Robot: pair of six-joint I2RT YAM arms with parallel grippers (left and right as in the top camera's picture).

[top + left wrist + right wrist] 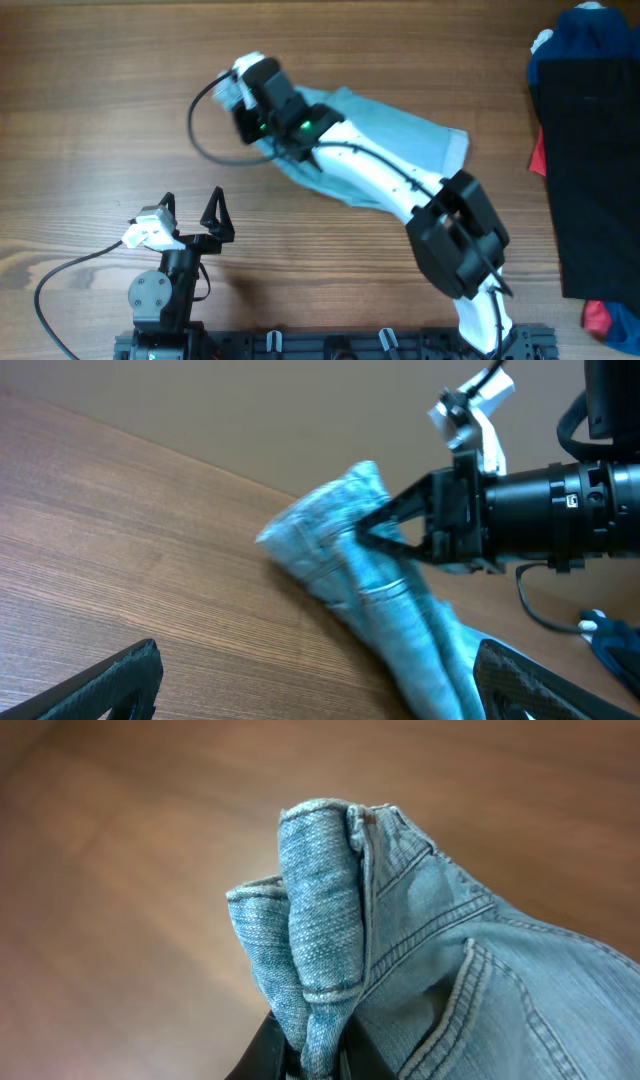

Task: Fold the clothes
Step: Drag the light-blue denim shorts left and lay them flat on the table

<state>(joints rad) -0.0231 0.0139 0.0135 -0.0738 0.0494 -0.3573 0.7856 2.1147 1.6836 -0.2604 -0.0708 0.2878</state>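
The light-blue denim shorts (400,135) lie bunched at the table's middle, running from upper left to right. My right gripper (262,135) is shut on the shorts' left edge, pinching the waistband fold (320,970) and lifting it off the wood. The left wrist view shows the shorts (360,575) raised in those black fingers (375,530). My left gripper (195,222) is open and empty near the front left, its fingertips at the bottom corners of its own view (310,680), the shorts lying just ahead to the right.
A dark navy garment (590,160) covers the right side of the table, with a small red cloth (538,155) at its edge and another red bit at the bottom right (596,318). A black cable (205,130) loops left of the right gripper.
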